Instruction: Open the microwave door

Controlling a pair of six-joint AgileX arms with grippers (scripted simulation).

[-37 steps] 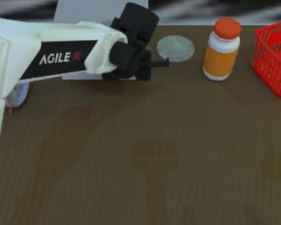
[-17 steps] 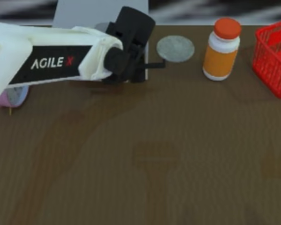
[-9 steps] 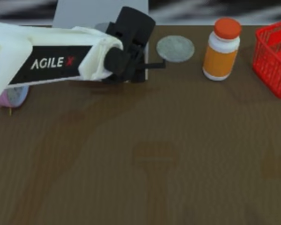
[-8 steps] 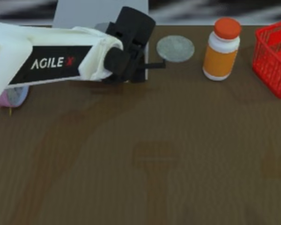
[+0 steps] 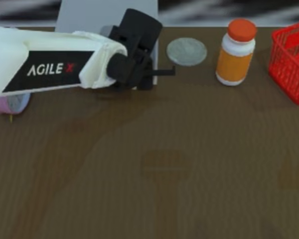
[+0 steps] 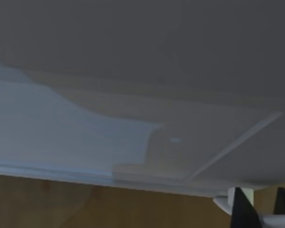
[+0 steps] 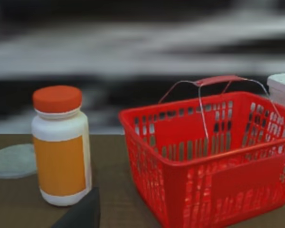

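Reaching across the table's far left, my left gripper (image 5: 139, 74) sits against the front of the microwave (image 5: 89, 12), at the microwave door (image 6: 133, 104); I cannot tell whether its fingers grip anything. I judge I'm at the door-pulling step, and next I need an outward swing about the hinge.

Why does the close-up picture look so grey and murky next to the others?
Left wrist view: camera pressed near the microwave, whose grey surface fills and shades it. Top view: evenly lit, the left tool shadowing the table faintly. Right wrist view: bottle and basket crisp, backdrop smeared.
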